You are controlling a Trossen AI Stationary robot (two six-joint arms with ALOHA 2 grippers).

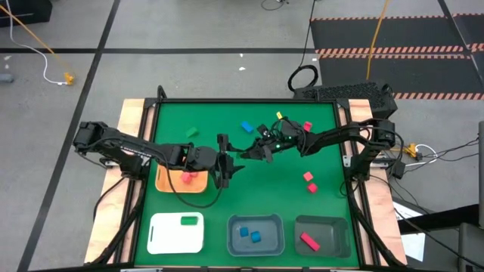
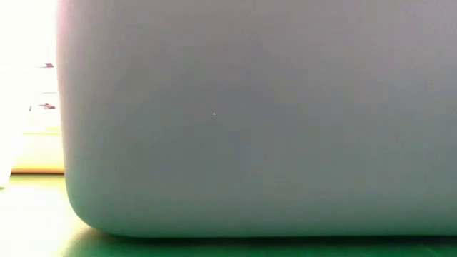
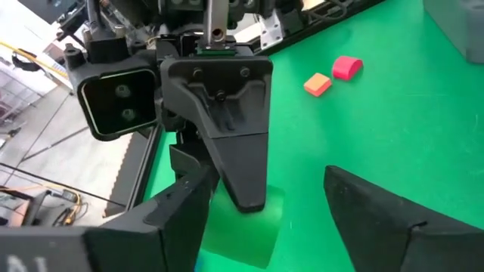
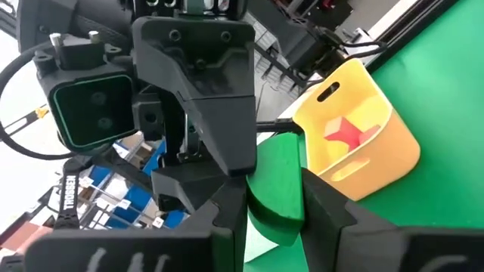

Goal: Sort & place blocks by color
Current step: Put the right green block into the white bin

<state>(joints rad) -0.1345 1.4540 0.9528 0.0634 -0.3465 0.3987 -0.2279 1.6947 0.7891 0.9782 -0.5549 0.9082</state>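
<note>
My right gripper [image 4: 274, 185] reaches from the table's right to mid-table [image 1: 246, 153] and is shut on a green block [image 4: 276, 189]. My left gripper [image 3: 265, 193] faces it from the left [image 1: 225, 168], open wide. Its two fingers stand on either side of the green block [image 3: 253, 234] and of the right gripper's finger, without touching. Loose blocks lie on the green mat: green [image 1: 191, 131], blue [image 1: 246, 126], yellow [image 1: 278, 115], red [image 1: 307, 125], and two red ones [image 1: 310, 181]. The left wrist view shows these two as an orange block [image 3: 318, 85] and a pink block [image 3: 346, 68]. My right gripper pinches the green block between its two fingers, one on each flat side [image 4: 261, 200]. The fingers [image 4: 227, 215] come at it roughly level, from the table's right. The block is lifted clear of the mat and sticks out past the fingertips toward my left gripper.
An orange tray [image 1: 162, 181] holding red pieces sits just under my left arm. Along the near edge stand a white tray [image 1: 162, 238] with a green block, a blue-grey tray [image 1: 255, 221] with two blue blocks, and a dark grey tray [image 1: 333, 227] with a red bar. A grey tray wall [image 2: 250, 121] fills the low view.
</note>
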